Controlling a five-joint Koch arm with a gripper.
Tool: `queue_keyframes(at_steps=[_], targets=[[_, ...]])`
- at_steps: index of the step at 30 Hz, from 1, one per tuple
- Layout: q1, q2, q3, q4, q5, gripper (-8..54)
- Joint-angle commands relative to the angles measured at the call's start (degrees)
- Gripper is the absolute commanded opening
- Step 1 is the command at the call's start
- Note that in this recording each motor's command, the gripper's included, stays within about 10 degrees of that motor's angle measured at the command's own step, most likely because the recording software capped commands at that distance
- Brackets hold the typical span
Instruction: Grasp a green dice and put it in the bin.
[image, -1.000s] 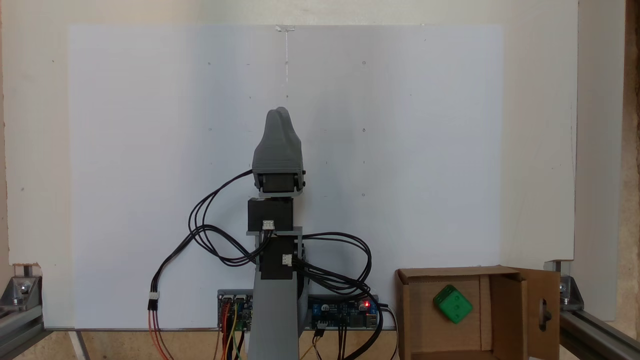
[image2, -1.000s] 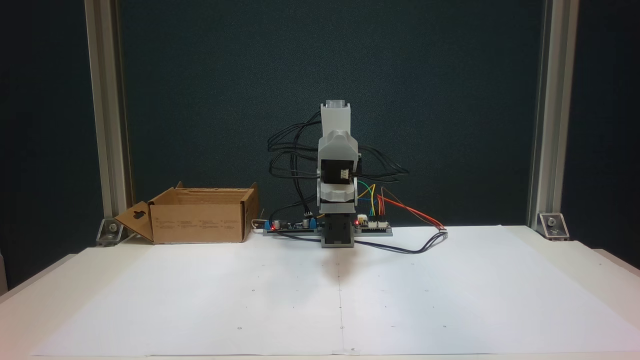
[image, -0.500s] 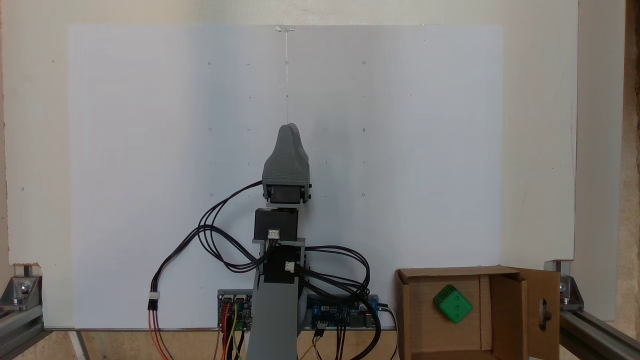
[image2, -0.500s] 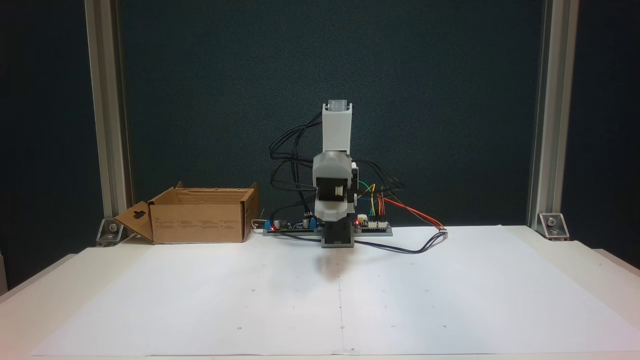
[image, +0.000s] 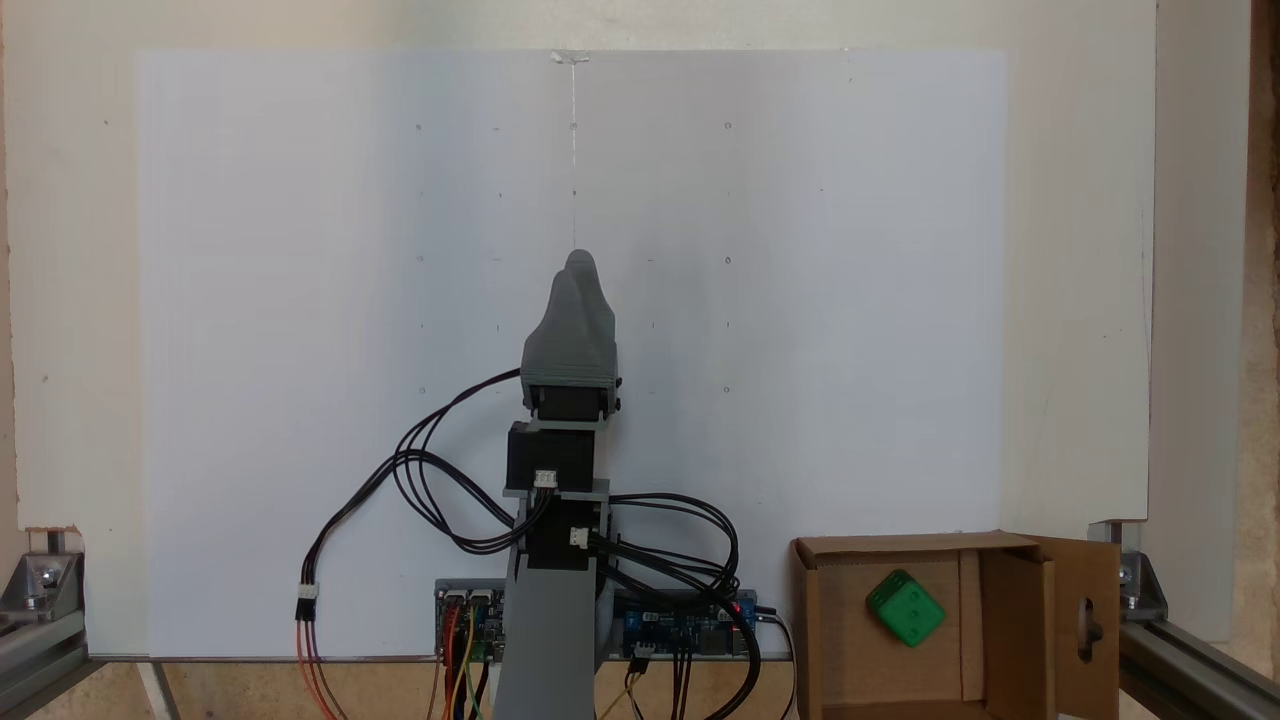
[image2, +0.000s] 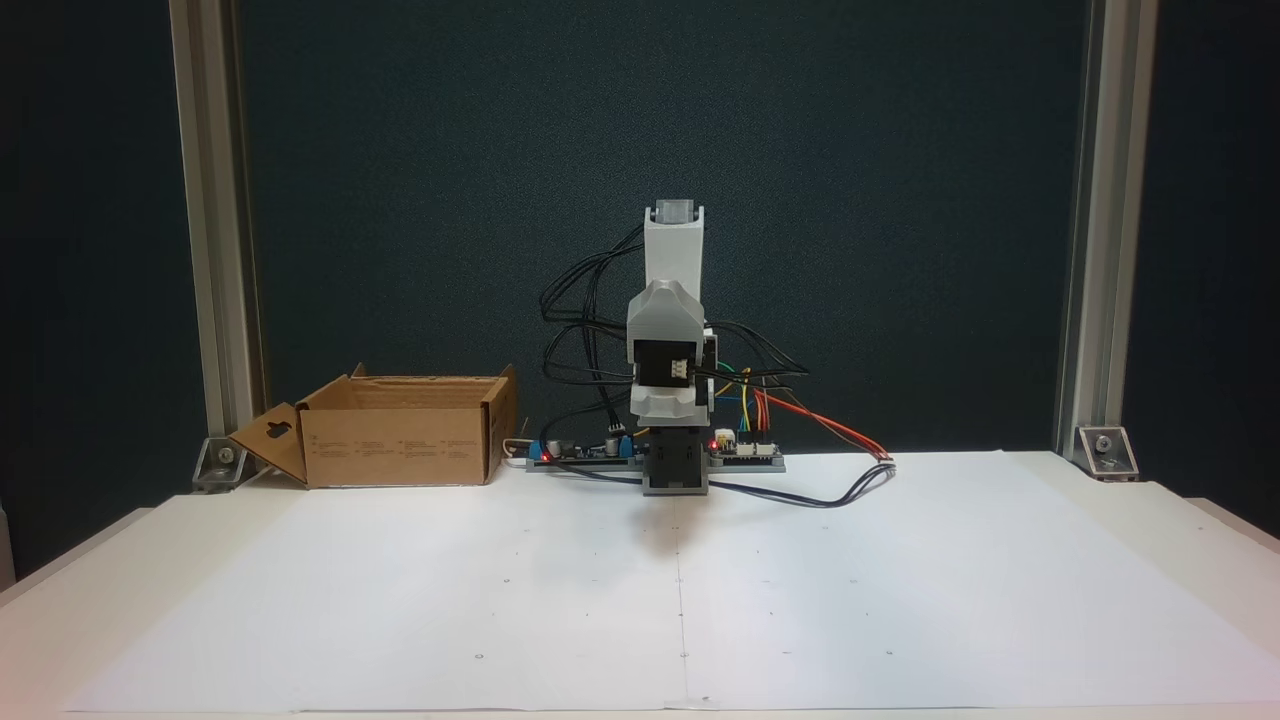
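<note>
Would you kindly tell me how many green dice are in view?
1. The green dice lies inside the cardboard box, seen from above; nothing suggests hidden ones.

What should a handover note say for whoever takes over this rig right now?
End effector: over the white paper sheet, away from the bin; its jaws are part open. Nothing is visibly held.
Green dice: lying inside the bin, the open cardboard box beside the arm's base.
Done: the dice is in the bin.
Left: nothing apparent for the dice; probably just park the arm.
</note>
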Motion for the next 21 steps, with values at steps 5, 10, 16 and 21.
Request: queue_keyframes(at_steps=[5, 10, 16, 21], targets=[[-0.44, 6.06, 2.99, -4.04, 2.02, 44.6], [-0.44, 5.98, 2.99, -4.04, 2.02, 44.6], [-0.7, 5.98, 2.99, -4.04, 2.02, 44.6], [-0.62, 6.06, 2.99, -4.04, 2.02, 44.6]])
